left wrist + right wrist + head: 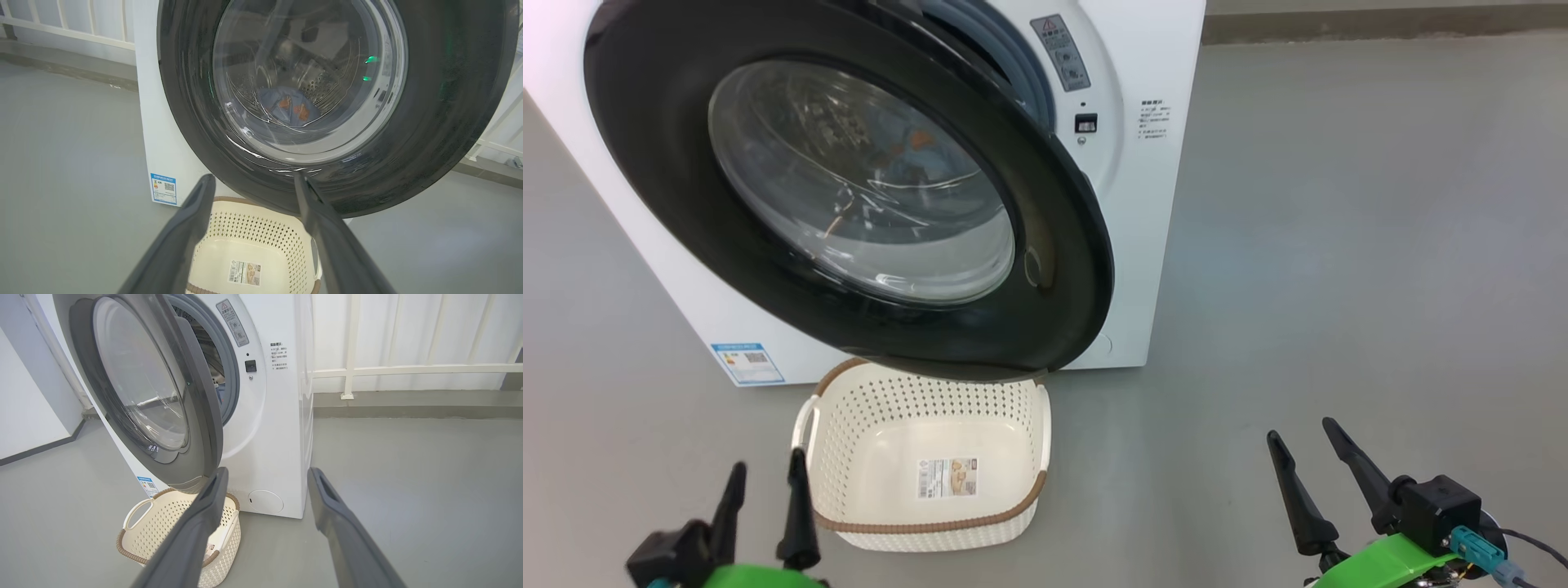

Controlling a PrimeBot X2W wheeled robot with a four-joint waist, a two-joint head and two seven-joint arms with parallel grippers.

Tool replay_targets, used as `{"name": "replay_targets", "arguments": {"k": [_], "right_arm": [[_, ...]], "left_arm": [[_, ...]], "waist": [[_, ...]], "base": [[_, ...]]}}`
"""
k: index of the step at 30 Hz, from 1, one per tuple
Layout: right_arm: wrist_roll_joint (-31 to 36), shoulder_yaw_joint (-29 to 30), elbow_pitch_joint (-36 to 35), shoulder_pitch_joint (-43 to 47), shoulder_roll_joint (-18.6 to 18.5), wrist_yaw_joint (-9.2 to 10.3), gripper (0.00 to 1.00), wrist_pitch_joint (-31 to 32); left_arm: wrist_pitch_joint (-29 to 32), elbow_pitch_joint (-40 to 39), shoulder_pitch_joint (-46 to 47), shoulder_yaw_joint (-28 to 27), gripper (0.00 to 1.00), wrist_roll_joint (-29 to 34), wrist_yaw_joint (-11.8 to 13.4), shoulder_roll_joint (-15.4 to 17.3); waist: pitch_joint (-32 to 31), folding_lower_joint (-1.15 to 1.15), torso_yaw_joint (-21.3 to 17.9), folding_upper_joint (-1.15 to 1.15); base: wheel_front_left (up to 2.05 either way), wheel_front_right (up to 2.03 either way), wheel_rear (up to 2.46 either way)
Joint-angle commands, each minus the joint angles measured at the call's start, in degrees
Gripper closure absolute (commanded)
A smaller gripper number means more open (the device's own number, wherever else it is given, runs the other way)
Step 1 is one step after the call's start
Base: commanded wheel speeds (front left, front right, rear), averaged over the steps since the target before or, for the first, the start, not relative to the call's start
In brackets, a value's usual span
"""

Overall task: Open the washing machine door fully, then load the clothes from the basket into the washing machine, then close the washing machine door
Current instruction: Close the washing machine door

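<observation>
Door ajar, drum loaded, basket empty.
The washing machine (1143, 245) stands on the grey floor. The washing machine door (1062, 269) is swung partway out, overhanging the back rim of the basket (931, 527) at the machine's front edge. The clothes (292, 108) lie in the drum, so closing likely remains. The left gripper (768, 459) and right gripper (1300, 429) hang spread and empty; there is open floor to the right.

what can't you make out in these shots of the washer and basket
Clothes, left wrist view: blurred by reflections in the door glass; count unclear.
Basket label, head view: print too small.
Washing machine top, head view: cut off by the upper edge.
Basket's far rim, head view: hidden under the door.
</observation>
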State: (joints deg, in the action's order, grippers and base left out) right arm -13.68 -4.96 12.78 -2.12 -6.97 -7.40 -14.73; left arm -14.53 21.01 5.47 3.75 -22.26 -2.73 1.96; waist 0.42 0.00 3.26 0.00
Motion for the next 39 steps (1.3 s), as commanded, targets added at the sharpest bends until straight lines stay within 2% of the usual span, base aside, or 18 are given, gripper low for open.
{"name": "replay_targets", "arguments": {"k": [1, 12, 22, 34, 35, 36, 39], "right_arm": [[0.7, -1.2, -1.5, 0.1, -0.5, -0.09, 0.00, -0.3], [1.1, 0.0, -1.2, 0.3, -0.6, -0.09, 0.00, -0.3], [1.2, 0.0, -0.9, -0.4, -0.2, -0.09, 0.00, -0.3], [1.0, -0.1, -0.1, -0.8, -0.2, -0.09, 0.00, -0.3], [0.9, -0.2, 0.0, -0.9, -0.2, -0.09, 0.43, -0.3], [0.8, -0.2, -0.1, -0.9, -0.3, -0.09, 1.00, -0.3], [0.5, -0.3, -0.1, -0.8, -0.4, -0.09, 1.00, -0.3]], "left_arm": [[-0.5, -2.4, -0.3, -2.6, 0.00, 0.9, -0.1, 1.0], [-0.5, -5.1, -5.8, -3.3, 0.00, 0.7, 0.5, 0.9], [-0.5, -5.2, -5.9, -3.1, 0.00, 0.8, 0.7, 0.9], [-0.5, -5.1, -5.9, -3.4, 0.00, 1.3, 0.7, 0.9], [-0.5, -5.2, -5.9, -3.5, 0.00, 1.3, 0.7, 0.9], [-0.5, -5.2, -5.9, -3.5, 0.00, 1.2, 0.7, 0.9], [-0.5, -5.1, -6.0, -3.4, 0.00, 1.2, 0.8, 0.9]], "waist": [[-0.5, 0.00, -0.1, 0.00], [-1.8, 0.00, 1.6, 0.00], [-1.7, 0.00, 3.4, 0.00], [-1.5, 0.00, 3.6, 0.00], [-1.5, 0.00, 3.6, 0.00], [-1.5, 0.00, 3.6, 0.00], [-1.6, 0.00, 3.7, 0.00]], "base": [[0.00, 0.00, 0.00], [0.00, 0.00, 0.00], [0.00, 0.00, 0.00], [0.00, 0.00, 0.00], [0.00, 0.00, 0.00], [0.00, 0.00, 0.00], [0.00, 0.00, 0.00]]}}
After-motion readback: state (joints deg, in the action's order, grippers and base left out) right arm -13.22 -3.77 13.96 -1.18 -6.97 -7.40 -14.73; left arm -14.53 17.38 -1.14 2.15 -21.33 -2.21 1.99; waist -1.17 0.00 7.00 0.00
